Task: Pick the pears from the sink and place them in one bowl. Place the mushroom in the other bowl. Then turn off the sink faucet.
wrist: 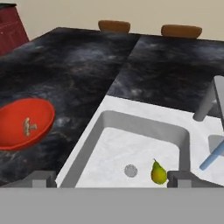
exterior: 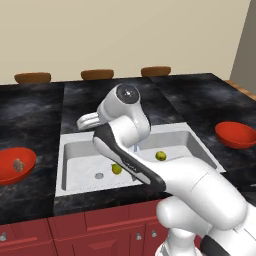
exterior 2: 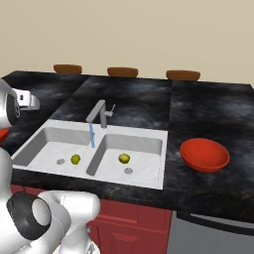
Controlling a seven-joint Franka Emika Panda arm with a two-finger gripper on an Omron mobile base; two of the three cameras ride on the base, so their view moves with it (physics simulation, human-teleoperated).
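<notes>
End effector (wrist: 109,178) fingers apart above sink (wrist: 144,124), small yellow-green pear (wrist: 158,172) beside grey drain (wrist: 131,170)

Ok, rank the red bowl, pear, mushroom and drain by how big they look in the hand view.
1. red bowl
2. pear
3. mushroom and drain: look about alike, and they sit at different distances from the camera, so unranked.

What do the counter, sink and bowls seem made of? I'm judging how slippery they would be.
Counter: looks like polished black stone, with grey marbled veining.
Sink: matte white, maybe ceramic or composite; faint mottling, no shine.
Bowls: smooth red, plastic or glazed ceramic; uniform colour, so unclear.
</notes>
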